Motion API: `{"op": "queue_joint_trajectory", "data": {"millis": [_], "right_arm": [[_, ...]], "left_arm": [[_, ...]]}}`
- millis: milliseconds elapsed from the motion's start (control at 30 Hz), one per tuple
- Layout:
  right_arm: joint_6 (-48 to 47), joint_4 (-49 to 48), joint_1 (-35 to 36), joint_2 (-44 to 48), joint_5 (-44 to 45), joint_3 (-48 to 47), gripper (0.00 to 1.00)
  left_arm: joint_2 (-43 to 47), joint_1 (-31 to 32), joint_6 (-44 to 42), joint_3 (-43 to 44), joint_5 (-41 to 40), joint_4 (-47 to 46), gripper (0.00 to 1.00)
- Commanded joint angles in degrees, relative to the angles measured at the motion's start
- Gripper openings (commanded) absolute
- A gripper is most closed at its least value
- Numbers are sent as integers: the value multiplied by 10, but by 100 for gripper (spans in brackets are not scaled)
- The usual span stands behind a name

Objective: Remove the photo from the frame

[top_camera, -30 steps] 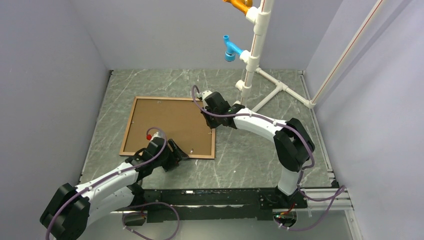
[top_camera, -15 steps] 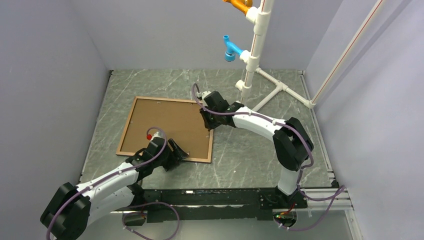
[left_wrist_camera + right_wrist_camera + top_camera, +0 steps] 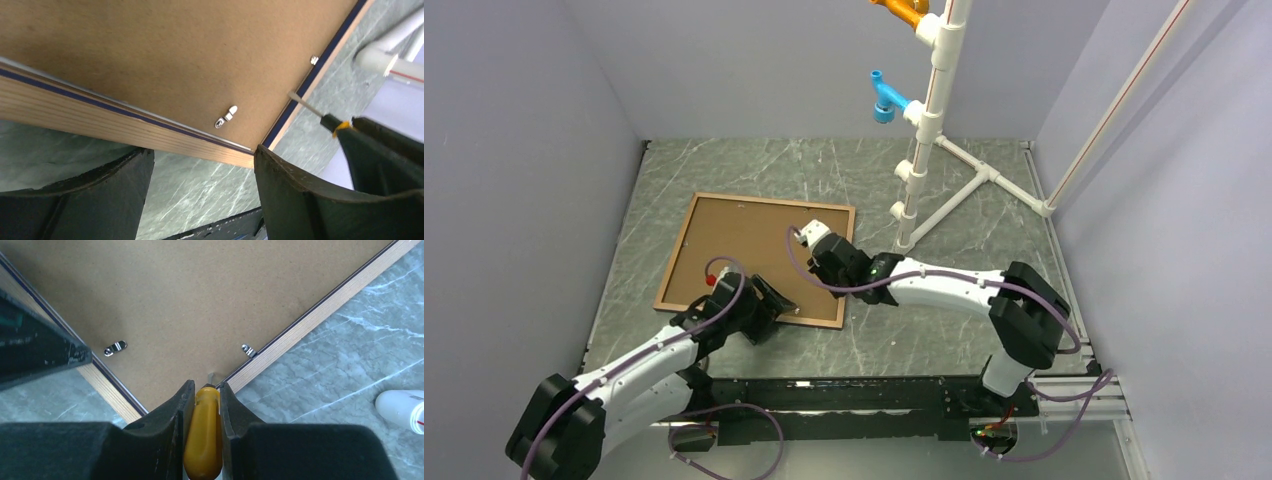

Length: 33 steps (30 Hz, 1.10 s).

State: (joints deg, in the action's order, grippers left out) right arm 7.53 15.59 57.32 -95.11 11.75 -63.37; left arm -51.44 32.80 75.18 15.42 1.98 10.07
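right pincer (image 3: 205, 385) clamped narrow on a yellow-handled tool with a thin metal blade (image 3: 202, 435); blade tip sits at the lower right corner of the thin navy-edged rectangular picture frame (image 3: 680, 250), right at the seam between its rim and the brown fibreboard backing board (image 3: 754, 245); left pincer (image 3: 202, 152) gaping wide, holding nothing, straddling the frame's bottom edge just left of that corner; frame lies face down on the grey marbled table (image 3: 924, 320), left of centre in the overhead view; small silver turn clips (image 3: 115, 347) sit on the board near the corner; my read: early stage, board looks seated in the frame, prying at the corner is the step in hand; left to do: free the clips, lift the board, pull the photo; photo itself hidden under the board, none of it visible; can't tell whether the clips are swung clear of the board, nor whether the blade tip is under it or only touching
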Motion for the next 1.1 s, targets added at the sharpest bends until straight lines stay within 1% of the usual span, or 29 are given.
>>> {"op": "queue_joint_trajectory", "data": {"millis": [0,133,233,333,500,633,733,900,1067], "right_arm": [[-12,-27,24,23,80,39,0],[-6,-36,21,34,88,48,0],[-5,-39,9,29,86,36,0],[-2,-39,-5,24,76,21,0],[-25,-51,-35,10,57,1,0],[-47,-23,-49,-17,51,-32,0],[-58,-16,-52,-25,42,-39,0],[-70,-32,-52,-37,40,-30,0],[-63,5,-50,-48,18,-46,0]], "left_arm": [[-11,-26,30,17,-18,113,78],[-24,-40,28,17,-13,107,77],[-22,-41,27,9,-12,106,74],[-18,-42,27,-2,-10,105,75],[-19,-42,20,-12,2,89,74],[-32,-42,11,-9,15,83,74],[-37,-42,15,-12,16,76,75],[-48,-42,10,-6,16,73,74],[-60,-42,4,0,19,71,74]]}}
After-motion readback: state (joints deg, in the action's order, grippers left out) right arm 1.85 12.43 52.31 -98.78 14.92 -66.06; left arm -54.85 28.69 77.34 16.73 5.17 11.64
